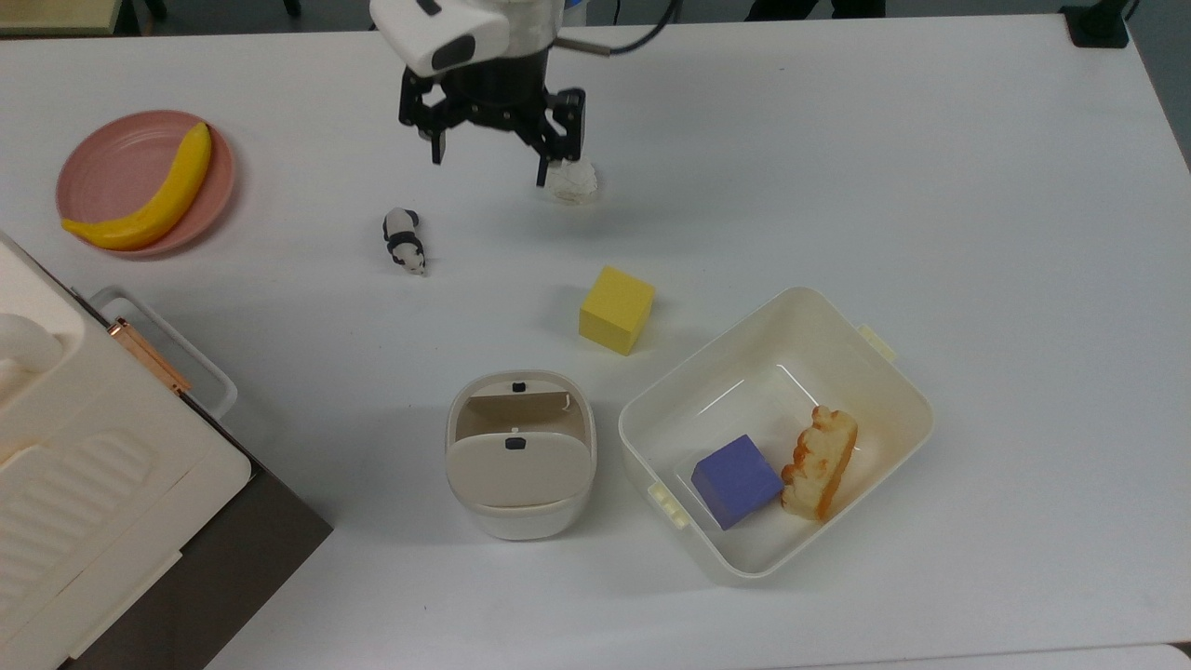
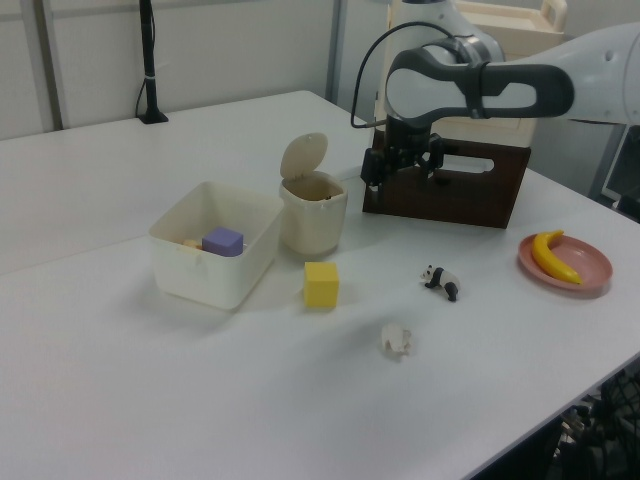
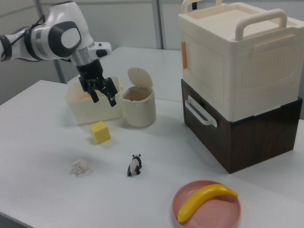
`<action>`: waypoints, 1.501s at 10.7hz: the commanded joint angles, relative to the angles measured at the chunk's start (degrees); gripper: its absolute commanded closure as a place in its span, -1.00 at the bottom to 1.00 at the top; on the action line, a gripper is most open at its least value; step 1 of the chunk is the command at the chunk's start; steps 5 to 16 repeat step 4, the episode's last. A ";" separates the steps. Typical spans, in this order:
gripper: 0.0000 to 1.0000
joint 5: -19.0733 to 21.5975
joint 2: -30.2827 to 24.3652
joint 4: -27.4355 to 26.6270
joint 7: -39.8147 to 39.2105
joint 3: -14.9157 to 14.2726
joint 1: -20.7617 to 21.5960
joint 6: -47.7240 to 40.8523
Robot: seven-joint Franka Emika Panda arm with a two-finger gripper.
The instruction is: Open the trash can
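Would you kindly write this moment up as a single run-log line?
task: open trash can | trash can: lid up, done | gripper: open, empty, above table near crumpled wad

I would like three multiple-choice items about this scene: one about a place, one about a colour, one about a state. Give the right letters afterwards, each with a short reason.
1. Where is the purple cube?
A. on the pink plate
B. inside the open tub
C. inside the trash can

2. What colour is the cube standing on the bare table?
A. yellow
B. green
C. red

3. In what state is the trash can's lid?
A. shut flat
B. lying on the table
C. flipped up

Answers:
1. B, the purple cube lies in the tub beside a toast-coloured piece.
2. A, the yellow cube stands between the tub and the panda figure.
3. C, the lid stands upright over the trash can, while the open gripper hangs away from it.
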 commanded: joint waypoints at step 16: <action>-1.00 2.61 -6.79 -5.86 -6.34 -1.10 0.35 -3.47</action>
